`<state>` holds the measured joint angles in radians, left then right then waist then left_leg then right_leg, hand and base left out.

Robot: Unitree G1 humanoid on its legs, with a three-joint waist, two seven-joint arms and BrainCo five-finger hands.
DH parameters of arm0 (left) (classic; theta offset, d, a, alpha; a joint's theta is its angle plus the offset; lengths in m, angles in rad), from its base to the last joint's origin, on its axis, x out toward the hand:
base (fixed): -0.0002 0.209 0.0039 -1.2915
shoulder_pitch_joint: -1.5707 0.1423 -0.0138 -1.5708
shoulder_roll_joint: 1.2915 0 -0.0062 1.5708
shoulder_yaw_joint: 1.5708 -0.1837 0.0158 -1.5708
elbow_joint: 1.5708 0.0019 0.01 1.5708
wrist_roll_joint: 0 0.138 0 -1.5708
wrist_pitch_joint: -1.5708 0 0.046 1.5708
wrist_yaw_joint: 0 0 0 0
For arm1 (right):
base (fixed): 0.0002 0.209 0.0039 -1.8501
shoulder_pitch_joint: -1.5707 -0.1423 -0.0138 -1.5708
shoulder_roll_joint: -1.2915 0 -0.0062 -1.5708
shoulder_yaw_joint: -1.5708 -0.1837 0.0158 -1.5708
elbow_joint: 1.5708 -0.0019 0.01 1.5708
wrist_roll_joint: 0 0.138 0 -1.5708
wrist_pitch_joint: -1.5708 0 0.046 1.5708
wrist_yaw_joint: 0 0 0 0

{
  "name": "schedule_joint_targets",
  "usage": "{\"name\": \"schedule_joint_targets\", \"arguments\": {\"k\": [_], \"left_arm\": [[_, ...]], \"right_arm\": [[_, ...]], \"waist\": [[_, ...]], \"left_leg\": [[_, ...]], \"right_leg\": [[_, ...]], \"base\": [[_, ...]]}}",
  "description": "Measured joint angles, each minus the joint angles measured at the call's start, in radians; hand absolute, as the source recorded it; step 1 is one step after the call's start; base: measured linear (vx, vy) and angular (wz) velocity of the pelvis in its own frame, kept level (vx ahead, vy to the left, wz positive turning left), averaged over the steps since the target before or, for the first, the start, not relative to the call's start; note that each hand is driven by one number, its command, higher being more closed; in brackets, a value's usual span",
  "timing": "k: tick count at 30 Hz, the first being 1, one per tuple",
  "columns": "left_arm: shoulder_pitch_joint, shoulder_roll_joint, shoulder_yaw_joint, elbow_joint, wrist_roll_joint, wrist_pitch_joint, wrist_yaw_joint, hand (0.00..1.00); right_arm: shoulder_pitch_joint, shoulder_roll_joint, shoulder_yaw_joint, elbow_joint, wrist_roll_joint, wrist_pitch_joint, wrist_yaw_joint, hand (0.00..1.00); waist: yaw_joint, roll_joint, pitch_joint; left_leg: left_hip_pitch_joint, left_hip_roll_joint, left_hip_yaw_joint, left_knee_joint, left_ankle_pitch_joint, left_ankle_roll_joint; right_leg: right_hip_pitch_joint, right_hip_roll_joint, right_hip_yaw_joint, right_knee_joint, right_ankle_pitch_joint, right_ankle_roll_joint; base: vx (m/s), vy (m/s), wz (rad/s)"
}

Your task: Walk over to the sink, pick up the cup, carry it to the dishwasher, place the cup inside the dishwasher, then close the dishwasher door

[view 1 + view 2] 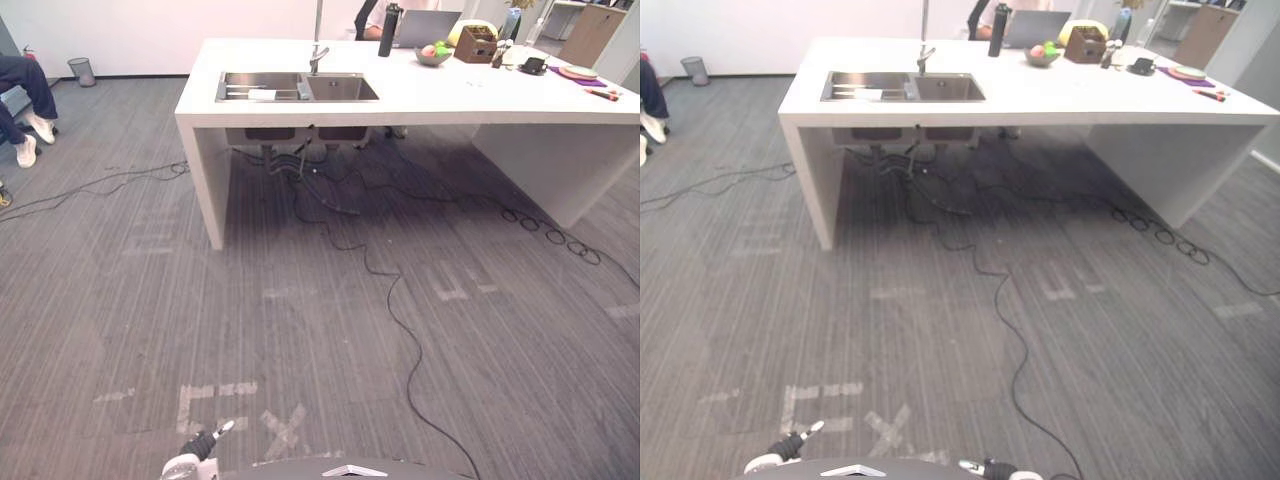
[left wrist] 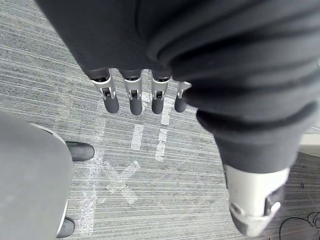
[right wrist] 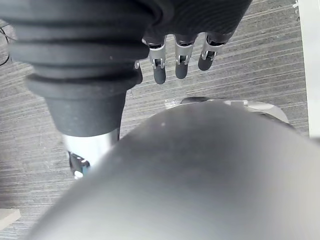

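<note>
- Presently, the sink sits in the left end of the white bench, well apart from the robot; the cup is too small to pick out there
- Judged: a cup should be light and rigid, possibly wet and slippery, breakable if ceramic; best taken round the body, thumb opposing the fingers
- Left hand: fingers straight and relaxed, holding nothing, hanging over the floor
- Right hand: likewise loose-fingered, empty, touching nothing
- Walk to the sink not yet done
</note>
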<state>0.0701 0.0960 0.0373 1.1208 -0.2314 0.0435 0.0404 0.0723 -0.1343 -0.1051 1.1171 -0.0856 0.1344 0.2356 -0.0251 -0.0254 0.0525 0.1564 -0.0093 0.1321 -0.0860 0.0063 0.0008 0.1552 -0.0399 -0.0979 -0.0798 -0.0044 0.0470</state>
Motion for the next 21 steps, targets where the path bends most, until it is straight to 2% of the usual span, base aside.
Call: {"name": "schedule_joint_targets", "arguments": {"k": [3, 9, 16, 21], "left_arm": [[0.0, 0.0, 0.0, 0.0, 0.0, 0.002, 0.004, 0.0], [-0.004, -0.001, 0.0, -0.001, 0.001, 0.024, 0.062, 0.0], [-0.005, -0.001, 0.0, -0.001, 0.002, 0.026, 0.069, 0.0], [-0.011, -0.002, 0.0, -0.001, 0.022, 0.047, 0.09, 0.0]], "right_arm": [[-0.001, -0.001, 0.007, 0.0, 0.0, -0.001, -0.004, 0.0], [-0.001, -0.001, 0.007, 0.002, 0.0, -0.012, -0.005, 0.0], [-0.002, -0.003, 0.022, 0.005, 0.0, -0.022, -0.007, 0.0], [-0.002, -0.003, 0.023, 0.005, 0.002, -0.023, -0.007, 0.0]], "waist": [[0.0, -0.001, 0.0], [-0.002, -0.002, 0.001], [-0.002, -0.003, 0.001], [-0.003, -0.003, 0.001]], "left_leg": [[0.0, -0.001, -0.002, 0.0, 0.001, 0.001], [-0.002, -0.002, -0.007, 0.0, 0.001, 0.001], [-0.001, -0.003, -0.022, 0.0, 0.001, 0.001], [0.0, -0.005, -0.024, 0.0, 0.002, 0.003]], "right_leg": [[0.0, -0.001, -0.002, 0.0, -0.002, 0.004], [0.001, -0.002, -0.008, 0.0, -0.002, 0.003], [0.009, -0.004, -0.023, 0.0, -0.002, 0.003], [0.01, -0.005, -0.024, 0.001, -0.002, 0.003]], "base": [[-0.01, -0.011, 0.01], [0.0, -0.002, 0.02], [-0.01, -0.014, 0.06], [-0.02, -0.017, 0.01]]}}
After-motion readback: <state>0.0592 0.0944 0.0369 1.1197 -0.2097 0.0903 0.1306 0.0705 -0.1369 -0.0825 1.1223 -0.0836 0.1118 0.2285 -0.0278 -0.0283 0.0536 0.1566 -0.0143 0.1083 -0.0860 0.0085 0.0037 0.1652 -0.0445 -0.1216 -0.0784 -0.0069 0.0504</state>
